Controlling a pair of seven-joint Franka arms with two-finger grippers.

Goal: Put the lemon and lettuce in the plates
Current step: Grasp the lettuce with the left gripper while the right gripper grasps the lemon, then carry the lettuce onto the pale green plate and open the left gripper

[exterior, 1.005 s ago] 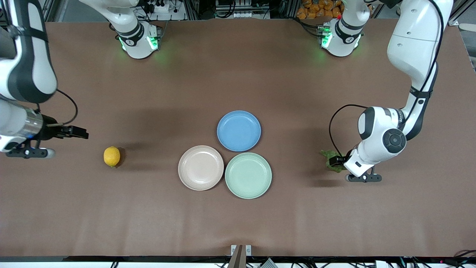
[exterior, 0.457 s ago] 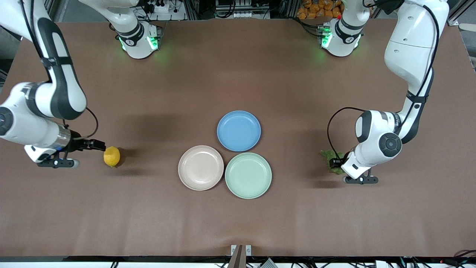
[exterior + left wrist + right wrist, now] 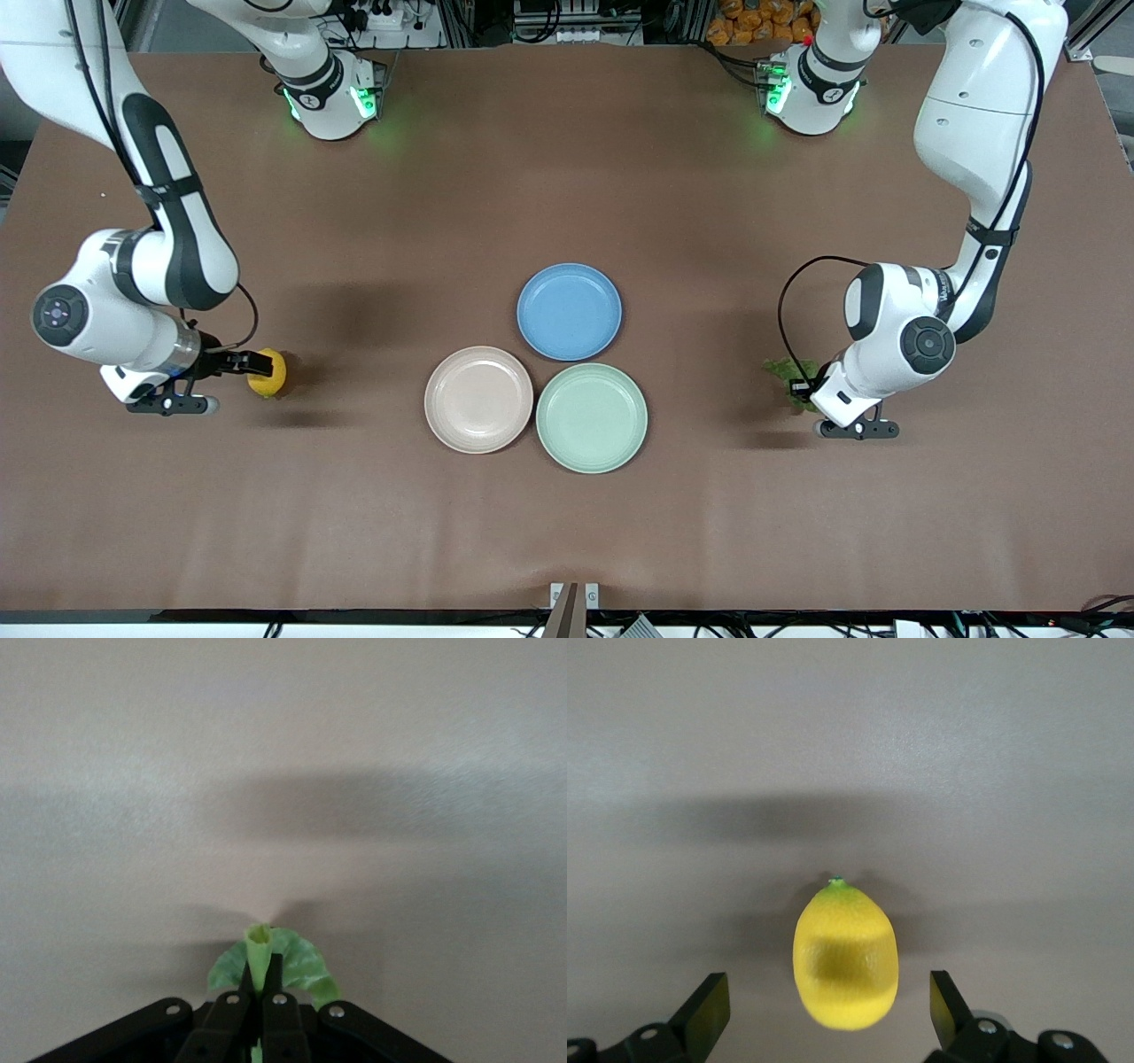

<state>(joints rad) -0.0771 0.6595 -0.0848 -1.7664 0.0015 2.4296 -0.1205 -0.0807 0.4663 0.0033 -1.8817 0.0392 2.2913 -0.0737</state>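
The yellow lemon (image 3: pixel 275 374) (image 3: pixel 845 957) lies on the brown table toward the right arm's end. My right gripper (image 3: pixel 258 363) (image 3: pixel 828 999) is above the lemon and open, one finger to each side and clear of its skin. The green lettuce (image 3: pixel 780 369) (image 3: pixel 301 958) lies toward the left arm's end. My left gripper (image 3: pixel 803 387) (image 3: pixel 262 971) is shut on the lettuce, pinching its pale stem; the arm hides part of the leaf. The beige-pink plate (image 3: pixel 478 400) and the mint-green plate (image 3: pixel 591 417) sit empty side by side mid-table.
A blue plate (image 3: pixel 569 311) sits empty just farther from the front camera than the two pale plates, close to both. The arms' bases (image 3: pixel 330 93) (image 3: pixel 808 89) stand along the table's edge farthest from that camera.
My right arm swung in and down toward the lemon, bringing its open fingers above it. My left gripper closed on the lettuce and shifted slightly.
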